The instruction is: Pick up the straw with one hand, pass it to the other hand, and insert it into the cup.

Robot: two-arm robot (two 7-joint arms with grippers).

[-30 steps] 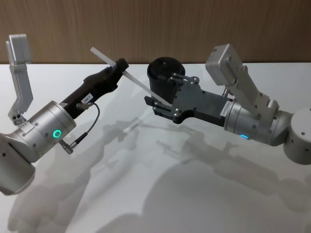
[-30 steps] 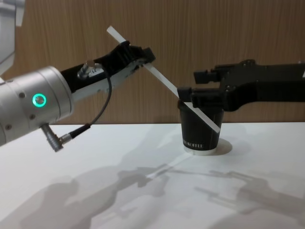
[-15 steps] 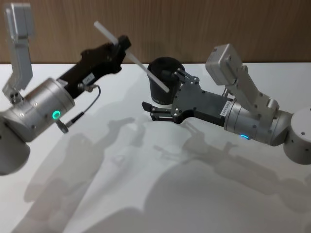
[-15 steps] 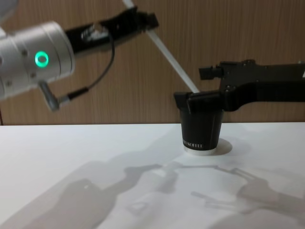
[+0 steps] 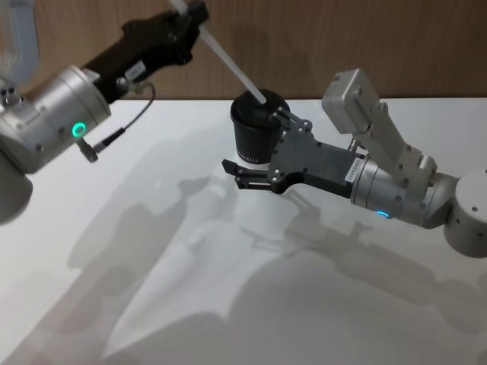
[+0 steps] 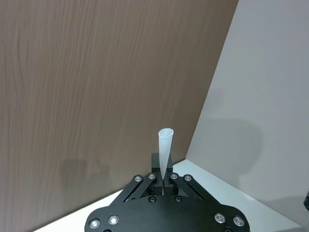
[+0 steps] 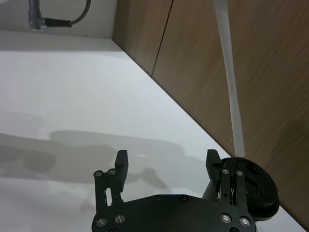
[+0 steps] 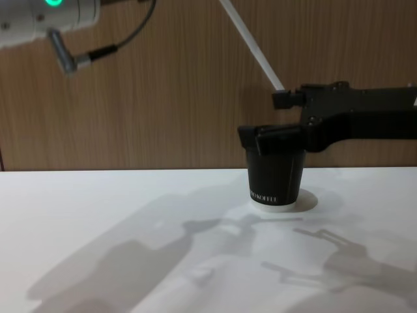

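One straw [image 5: 228, 61] in left gripper [image 6: 162, 175], one cup [image 8: 277, 179], right gripper [image 7: 167, 158] spread

Straw [image 5: 228, 60] above cup [image 5: 250, 141] on table [image 5: 152, 266]

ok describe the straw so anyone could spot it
On the white table stands a black cup, the open right gripper beside it. Slanting from above its lid up into the left gripper is the straw: thin, straight, white, unlike the black cable.

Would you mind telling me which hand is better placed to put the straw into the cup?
The left hand: it is shut on the straw, whose lower tip hangs above the lid of the cup. The right hand is open next to the cup, holding nothing.
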